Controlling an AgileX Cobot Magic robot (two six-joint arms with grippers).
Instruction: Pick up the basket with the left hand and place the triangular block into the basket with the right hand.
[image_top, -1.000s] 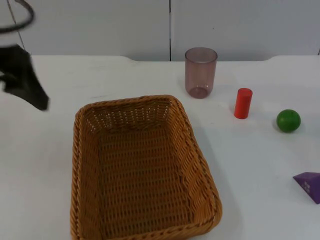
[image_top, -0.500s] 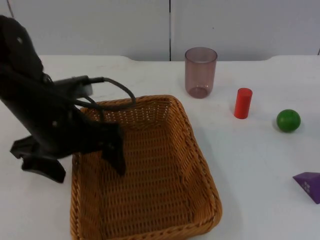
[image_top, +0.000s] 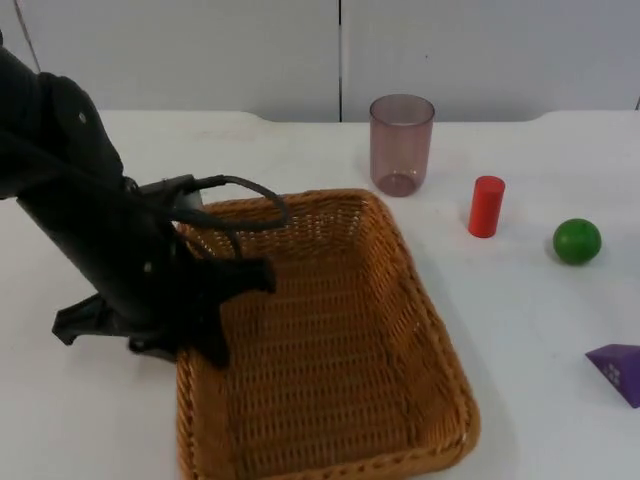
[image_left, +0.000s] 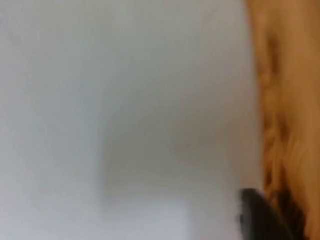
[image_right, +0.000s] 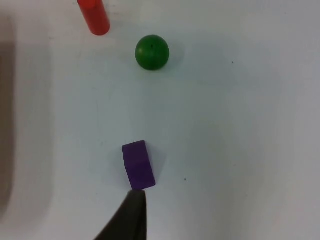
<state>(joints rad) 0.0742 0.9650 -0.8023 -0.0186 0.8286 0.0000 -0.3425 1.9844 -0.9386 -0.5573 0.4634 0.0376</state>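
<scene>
The brown wicker basket (image_top: 425, 310) lies on the white table, turned a little askew. My left gripper (image_top: 188, 345) straddles its left rim, one finger inside and one outside, shut on the wicker. The blurred left wrist view has the rim (image_left: 285, 100) beside a black fingertip (image_left: 260, 215). The purple triangular block (image_top: 618, 372) rests at the table's right edge, apart from the basket. In the right wrist view the block (image_right: 138, 165) lies just ahead of my right gripper's black fingertip (image_right: 131, 217), which hangs above the table with nothing in it.
A translucent purple cup (image_top: 401, 145) stands behind the basket. A red cylinder (image_top: 486, 206) and a green ball (image_top: 577, 241) sit to the right, also seen as the cylinder (image_right: 94, 17) and ball (image_right: 152, 52) beyond the block.
The left arm swung in from the left edge, dropped onto the basket's left rim and closed on it. The basket slid and turned to the right. Block, cup, cylinder and ball stayed put.
</scene>
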